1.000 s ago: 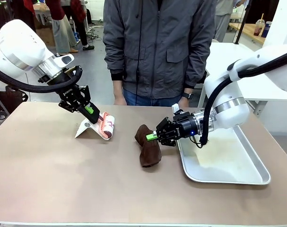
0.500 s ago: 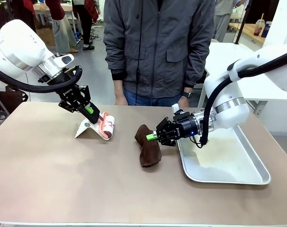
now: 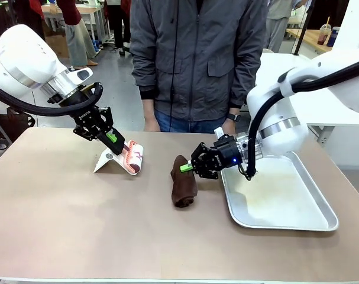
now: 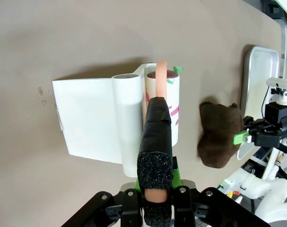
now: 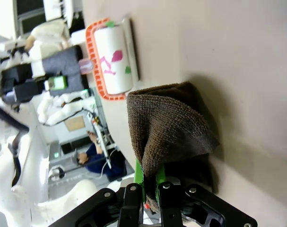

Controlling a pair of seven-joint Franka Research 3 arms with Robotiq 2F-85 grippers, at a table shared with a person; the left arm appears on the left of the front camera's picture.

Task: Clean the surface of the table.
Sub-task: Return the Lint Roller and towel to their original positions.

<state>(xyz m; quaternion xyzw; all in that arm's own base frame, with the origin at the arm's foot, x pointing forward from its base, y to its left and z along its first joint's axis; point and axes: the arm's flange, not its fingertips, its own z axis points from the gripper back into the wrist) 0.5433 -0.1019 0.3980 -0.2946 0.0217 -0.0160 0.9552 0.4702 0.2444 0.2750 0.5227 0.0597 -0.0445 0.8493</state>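
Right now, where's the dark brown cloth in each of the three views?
Front view: dark brown cloth at table centre, right hand pinching its top.
Left wrist view: right of middle.
Right wrist view: centre, rising from that hand's fingers.
Shared landmark: the white lint roller with pink print.

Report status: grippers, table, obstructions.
Left gripper shut on lint roller. Right gripper shut on brown cloth, resting on table. Metal tray at right.
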